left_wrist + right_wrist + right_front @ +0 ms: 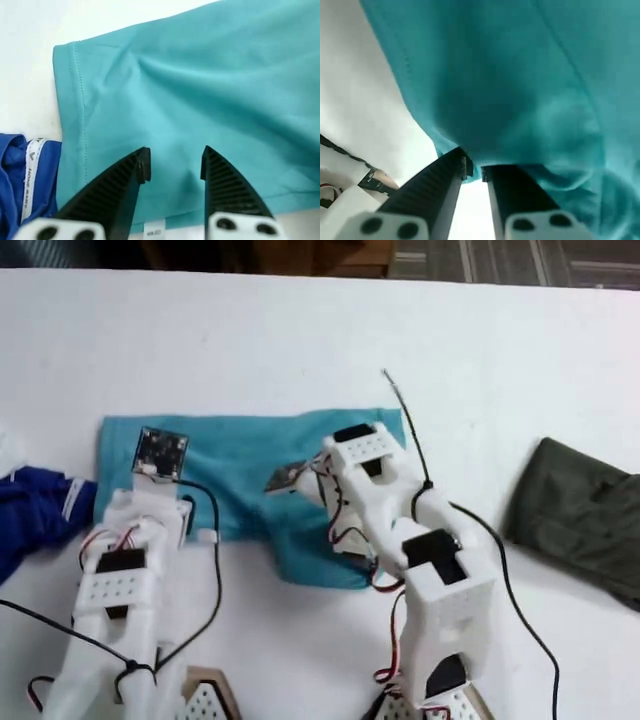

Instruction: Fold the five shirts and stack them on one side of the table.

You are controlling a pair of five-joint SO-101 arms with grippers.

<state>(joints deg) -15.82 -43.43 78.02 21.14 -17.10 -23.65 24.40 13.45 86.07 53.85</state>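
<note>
Found left claw (175,162) open, jaws spread just above the teal shirt (210,85), close to one hemmed corner. Found right claw (476,172) closed on a bunched fold at the teal shirt's edge, cloth pinched between the tips. Recorded teal shirt spread across the middle of the white table (300,330) under both arms, with a crumpled blue shirt (35,510) just beside its corner on the left arm's side. Logged a dark green shirt (580,515) lying well apart from it on the right arm's side.
</note>
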